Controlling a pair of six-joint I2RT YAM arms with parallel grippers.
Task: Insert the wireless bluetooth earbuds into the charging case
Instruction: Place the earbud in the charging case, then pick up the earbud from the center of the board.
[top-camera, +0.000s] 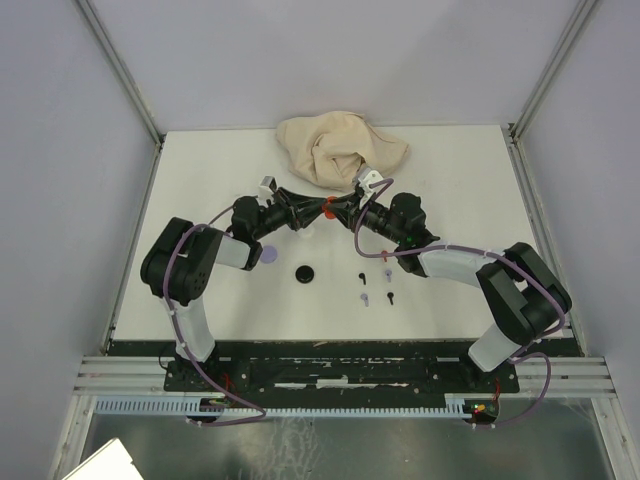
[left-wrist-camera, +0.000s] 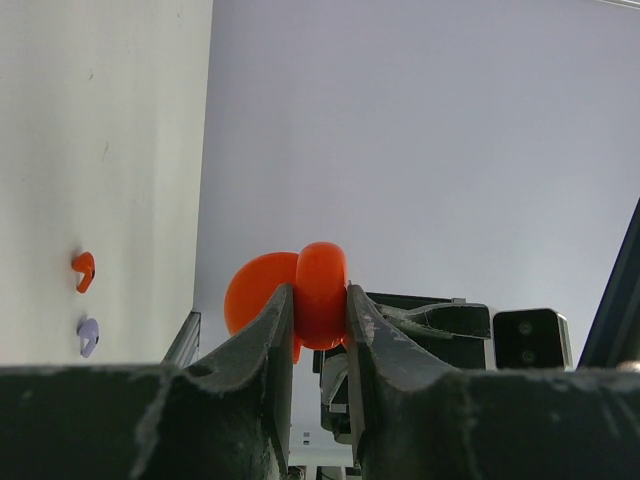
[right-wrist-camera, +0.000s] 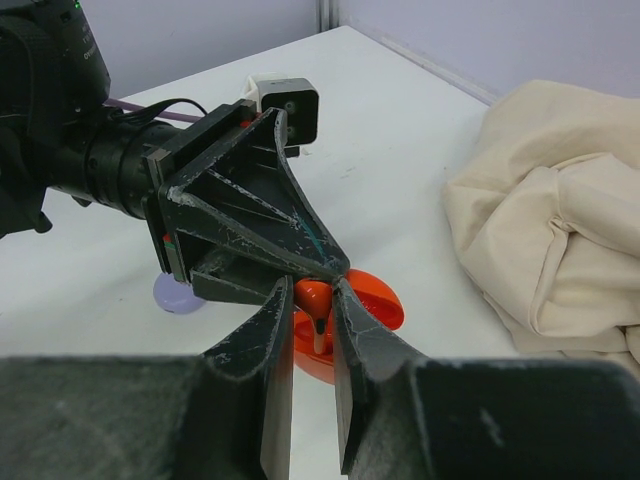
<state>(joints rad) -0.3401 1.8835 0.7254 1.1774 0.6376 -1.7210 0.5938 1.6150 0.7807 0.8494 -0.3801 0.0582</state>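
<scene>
Two hands meet above the worktop (top-camera: 450, 180): the left hand (left-wrist-camera: 319, 305) clamps the open red charging case (left-wrist-camera: 322, 268), the right hand (right-wrist-camera: 311, 300) pinches a red earbud (right-wrist-camera: 316, 294) just over it, where slight misalignment could jam or drop it.

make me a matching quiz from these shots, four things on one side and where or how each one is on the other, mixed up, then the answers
Things
1. left gripper
2. right gripper
3. cloth
4. lavender disc

Place or state
a. crumpled at the far edge of the table
b. shut on a red earbud
c. lying flat near the black disc
d. shut on the red case

Pairs: 1-d, 2-b, 3-a, 4-c
</scene>
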